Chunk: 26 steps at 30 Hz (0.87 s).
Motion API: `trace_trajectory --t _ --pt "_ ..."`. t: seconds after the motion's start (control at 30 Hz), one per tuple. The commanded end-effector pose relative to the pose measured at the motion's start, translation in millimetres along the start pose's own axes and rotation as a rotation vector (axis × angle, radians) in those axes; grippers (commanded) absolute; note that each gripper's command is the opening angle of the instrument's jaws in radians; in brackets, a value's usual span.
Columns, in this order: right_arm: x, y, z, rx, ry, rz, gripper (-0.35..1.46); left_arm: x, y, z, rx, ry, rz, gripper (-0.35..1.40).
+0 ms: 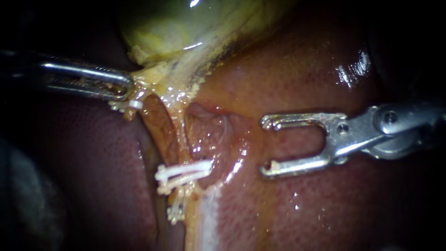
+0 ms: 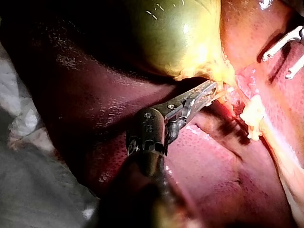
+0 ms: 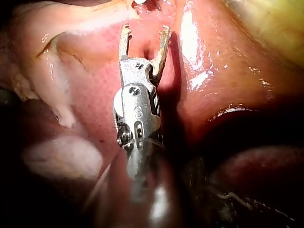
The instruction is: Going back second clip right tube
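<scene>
The green-yellow gallbladder [image 1: 186, 28] lies at the top, over the red liver [image 1: 297, 74]. My left instrument [image 1: 126, 87] is shut on the yellow tissue at the gallbladder's neck; the left wrist view shows the same hold [image 2: 211, 89]. Below the neck a thin tube [image 1: 179, 135] runs down and carries a white clip [image 1: 183, 171] across it. Another white clip [image 1: 175, 211] sits lower, and a third [image 1: 132, 105] just under the left jaws. My right instrument [image 1: 265, 146] stands to the right of the tube with jaws wide open and empty, as in the right wrist view [image 3: 145, 29].
A brownish band of tissue [image 1: 155, 123] runs beside the tube on its left. A pale strip [image 1: 206, 218] continues downward over the liver. Dark liver lobe [image 1: 83, 176] fills the left side. White gauze [image 2: 19, 118] shows beside the liver in the left wrist view.
</scene>
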Motion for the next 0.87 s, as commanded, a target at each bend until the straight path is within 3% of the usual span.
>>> trace_trajectory --t 0.03,0.27,0.4,0.87 --pt "-0.1 -0.1 -0.1 -0.001 0.001 0.002 0.5 -0.1 -0.1 0.6 0.009 0.003 0.0 -0.35" --pt "-0.3 -0.2 -0.7 -0.005 0.001 0.002 0.5 -0.6 -0.8 4.8 -0.002 0.002 0.005 -0.35" --pt "-0.3 -0.2 -0.8 -0.005 0.001 0.002 0.5 -1.2 -1.7 6.2 -0.001 -0.008 0.011 -0.35" --pt "-0.5 -0.3 -1.2 -0.003 0.001 0.001 0.5 -1.5 -2.3 6.6 0.001 -0.01 0.014 -0.35"
